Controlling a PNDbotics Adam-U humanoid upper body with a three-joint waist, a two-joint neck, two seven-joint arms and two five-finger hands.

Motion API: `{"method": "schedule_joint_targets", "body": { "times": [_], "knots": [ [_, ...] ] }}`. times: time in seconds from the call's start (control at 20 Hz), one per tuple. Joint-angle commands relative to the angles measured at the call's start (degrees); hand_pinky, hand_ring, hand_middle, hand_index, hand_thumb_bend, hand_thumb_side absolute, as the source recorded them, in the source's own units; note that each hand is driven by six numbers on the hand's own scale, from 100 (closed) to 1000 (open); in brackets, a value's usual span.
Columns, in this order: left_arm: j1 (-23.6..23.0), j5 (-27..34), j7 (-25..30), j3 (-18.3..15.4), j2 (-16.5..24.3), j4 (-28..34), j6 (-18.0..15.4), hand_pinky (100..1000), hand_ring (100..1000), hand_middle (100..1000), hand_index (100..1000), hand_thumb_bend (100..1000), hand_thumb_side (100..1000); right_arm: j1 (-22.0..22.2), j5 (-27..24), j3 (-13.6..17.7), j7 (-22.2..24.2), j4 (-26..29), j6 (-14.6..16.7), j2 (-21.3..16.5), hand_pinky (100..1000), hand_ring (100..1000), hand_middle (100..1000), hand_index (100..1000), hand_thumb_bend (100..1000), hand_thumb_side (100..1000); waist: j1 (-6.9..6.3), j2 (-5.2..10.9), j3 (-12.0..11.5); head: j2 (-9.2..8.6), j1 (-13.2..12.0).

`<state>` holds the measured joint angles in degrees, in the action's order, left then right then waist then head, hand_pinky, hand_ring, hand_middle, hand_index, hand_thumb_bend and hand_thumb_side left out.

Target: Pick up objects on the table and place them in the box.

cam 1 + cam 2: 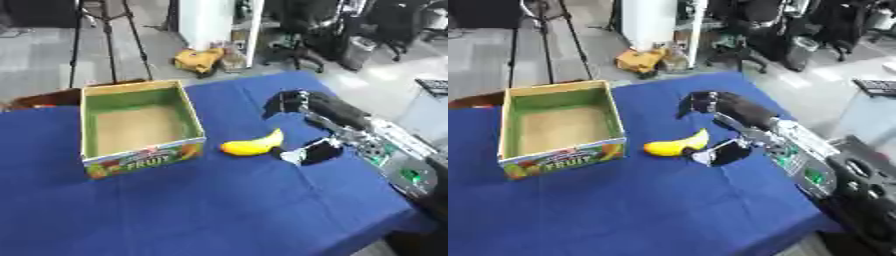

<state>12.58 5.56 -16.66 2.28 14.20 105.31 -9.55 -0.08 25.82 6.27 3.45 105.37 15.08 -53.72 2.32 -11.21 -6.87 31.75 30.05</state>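
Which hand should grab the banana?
Right. The right hand already hovers just beyond the banana, which lies right of the box. No left hand shows in either view.

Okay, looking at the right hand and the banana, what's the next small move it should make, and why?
Probably lower the right hand toward the banana. The banana lies on the blue table just right of the box, whose inside looks bare. The thumb hovers well above the banana's right end, the other fingers hang above and behind it, and nothing is gripped yet. The left hand shows in neither view.
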Motion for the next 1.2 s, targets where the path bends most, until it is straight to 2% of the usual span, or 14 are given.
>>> {"method": "schedule_joint_targets", "body": {
  "times": [0.05, 0.15, 0.2, 0.25, 0.65, 0.85, 1.2],
  "knots": [
    [0.7, -0.1, 0.3, 0.1, 1.2, 1.1, -0.1, 475, 603, 512, 455, 856, 523, -0.9, -2.0, 1.3, 0.2, -2.4, 0.5, -3.2, 649, 767, 742, 770, 395, 230, 0.08, 0.73, -0.1, 0.02, 0.2],
    [0.8, 0.0, 0.5, 0.3, 1.3, 1.2, -0.1, 475, 603, 512, 455, 855, 523, -1.3, -3.1, 1.4, 0.4, -4.1, 0.8, -3.7, 650, 767, 741, 770, 399, 220, 0.27, 0.65, -0.4, -0.07, 0.4],
    [0.9, 0.0, 0.5, 0.3, 1.3, 1.2, -0.1, 476, 603, 512, 455, 855, 523, -1.5, -3.5, 1.4, 0.6, -4.9, 1.0, -3.9, 652, 769, 743, 769, 371, 189, 0.37, 0.61, -0.6, -0.12, 0.4],
    [0.9, 0.0, 0.6, 0.3, 1.3, 1.2, -0.1, 476, 603, 512, 454, 854, 523, -1.7, -3.6, 1.4, 0.9, -5.8, 1.1, -4.1, 652, 769, 743, 768, 399, 218, 0.5, 0.51, -0.9, -0.2, 0.5],
    [1.9, 0.4, 1.4, 1.1, 1.4, 1.3, 0.1, 475, 604, 513, 453, 855, 524, -4.2, -4.7, 0.6, 4.2, -14.0, 2.1, -5.1, 656, 778, 744, 748, 385, 196, 0.93, -0.2, -2.8, -0.05, 2.3],
    [2.3, 0.7, 2.0, 1.4, 1.4, 1.3, 0.2, 475, 605, 514, 452, 855, 524, -5.4, -3.8, -0.4, 6.5, -17.7, 2.5, -4.9, 656, 781, 743, 752, 382, 189, 0.89, -0.56, -3.7, -0.07, 3.3],
    [2.9, 1.0, 2.7, 1.7, 1.2, 1.5, 0.5, 474, 605, 514, 449, 857, 525, -7.1, -5.2, -1.4, 8.8, -21.8, 3.0, -4.1, 651, 779, 738, 747, 372, 189, 0.6, -1.21, -5.4, -0.42, 4.7]
  ]
}}
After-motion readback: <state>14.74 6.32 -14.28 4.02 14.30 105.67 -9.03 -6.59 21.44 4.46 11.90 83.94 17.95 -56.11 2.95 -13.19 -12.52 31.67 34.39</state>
